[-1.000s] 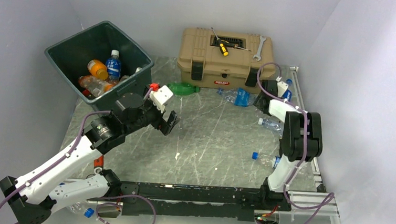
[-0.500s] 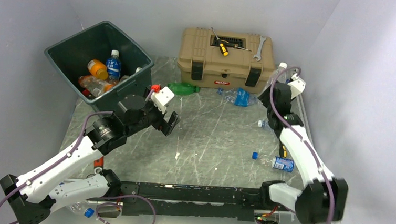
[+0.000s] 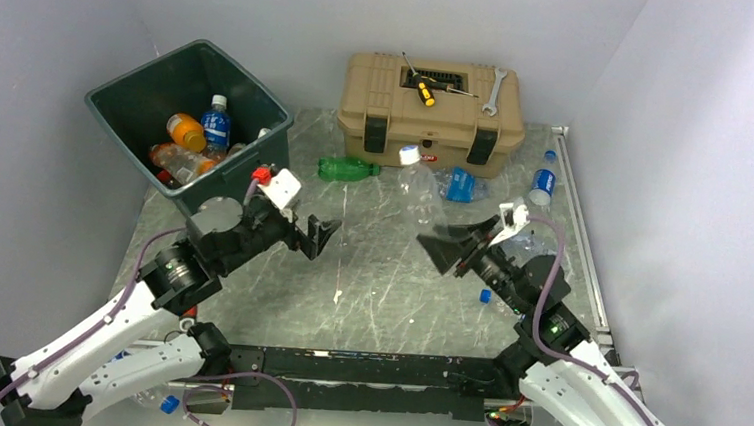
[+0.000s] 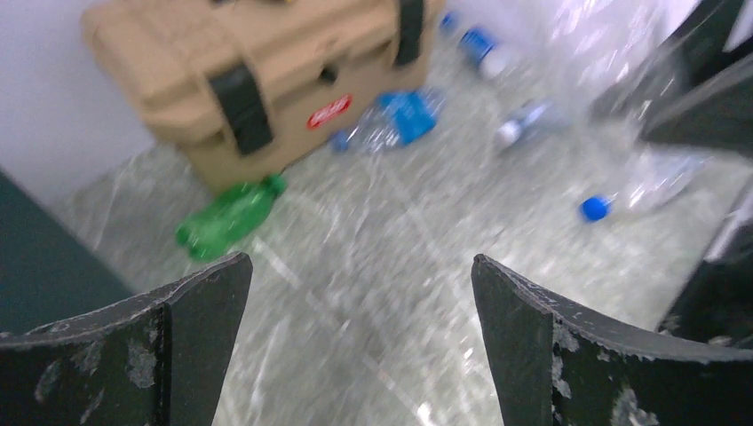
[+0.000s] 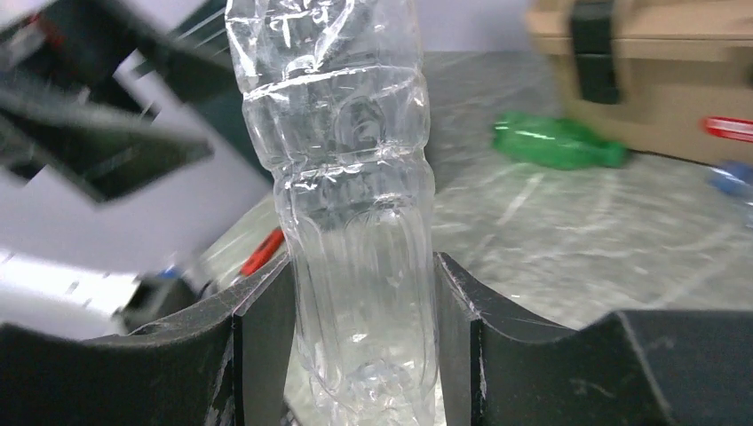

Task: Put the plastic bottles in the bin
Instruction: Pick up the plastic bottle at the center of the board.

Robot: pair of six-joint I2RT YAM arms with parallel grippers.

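Near the middle of the table (image 3: 379, 268), the right pincer (image 3: 447, 249) pinches a clear bottle (image 5: 355, 177) low on its body, with the white-capped neck pointing toward eleven o'clock. At nine o'clock from it, the left pincer (image 3: 319, 234) hangs spread wide, holding nothing. Farther off, a green bottle (image 3: 346, 169) lies in front of the tan toolbox (image 3: 430, 116). The bin (image 3: 125, 105), at ten o'clock, holds several bottles (image 3: 198, 140).

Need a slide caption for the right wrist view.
Right gripper shut on a crumpled clear bottle; green bottle and tan toolbox in the background.
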